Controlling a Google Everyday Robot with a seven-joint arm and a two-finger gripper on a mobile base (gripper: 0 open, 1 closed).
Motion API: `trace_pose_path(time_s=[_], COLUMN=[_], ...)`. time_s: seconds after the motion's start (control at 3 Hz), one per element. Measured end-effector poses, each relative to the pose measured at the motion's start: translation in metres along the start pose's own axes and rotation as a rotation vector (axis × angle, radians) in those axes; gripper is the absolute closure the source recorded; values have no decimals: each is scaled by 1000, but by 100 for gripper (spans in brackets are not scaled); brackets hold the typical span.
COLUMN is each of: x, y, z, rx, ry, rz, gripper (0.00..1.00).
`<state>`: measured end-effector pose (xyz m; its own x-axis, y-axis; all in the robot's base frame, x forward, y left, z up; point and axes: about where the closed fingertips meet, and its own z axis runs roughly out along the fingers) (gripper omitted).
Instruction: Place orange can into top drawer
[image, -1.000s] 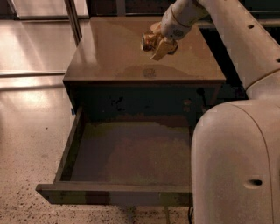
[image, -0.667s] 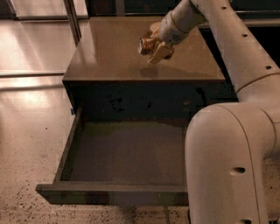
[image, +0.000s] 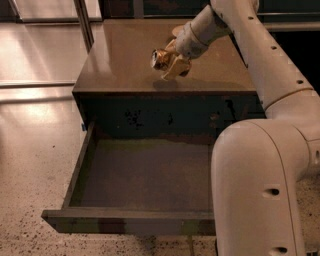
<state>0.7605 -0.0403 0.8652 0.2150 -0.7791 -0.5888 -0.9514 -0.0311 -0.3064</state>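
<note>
Arm, near link (image: 255, 195): a bulky pale housing that fills the lower right of the frame and covers the drawer's right end.
Top drawer (image: 125, 221): pulled fully open at the lower centre. It is wide and shallow, dark brown-grey, with a plain flat front panel nearest the camera. The visible part of its inside holds nothing.
Floor (image: 30, 165): pale speckled stone at the left, with glare streaks.
Desk (image: 120, 55): a dark cabinet with a scuffed front face above the drawer opening and a flat brown top in the upper centre.
Shadow (image: 167, 84): a soft dark patch on the top, just below the can and close to the front edge.
Orange can (image: 160, 58): small and cylindrical, mottled orange-gold and dark brown. It lies tilted with its round silver end facing left, held above the desk top and not in the drawer.
Gripper (image: 173, 67): upper centre, at the end of the pale forearm that comes down from the upper right. Its jaws are clamped on the can.
Post (image: 83, 22): a thin metal upright at the upper left, behind the desk.
Change: the can and gripper have moved left and lower in the frame, nearer the desk's front edge. The drawer is as open as before.
</note>
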Motion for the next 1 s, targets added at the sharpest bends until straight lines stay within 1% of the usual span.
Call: trace_pose_path(time_s=[0.33,0.67,1.0], x=[-17,-45,-75], y=[16,49,92], z=[-6,-27,-49], rx=[-17,-31,-56], ry=[-11,-32,-43], rz=[-35,-87,-140], gripper=[100,100,100])
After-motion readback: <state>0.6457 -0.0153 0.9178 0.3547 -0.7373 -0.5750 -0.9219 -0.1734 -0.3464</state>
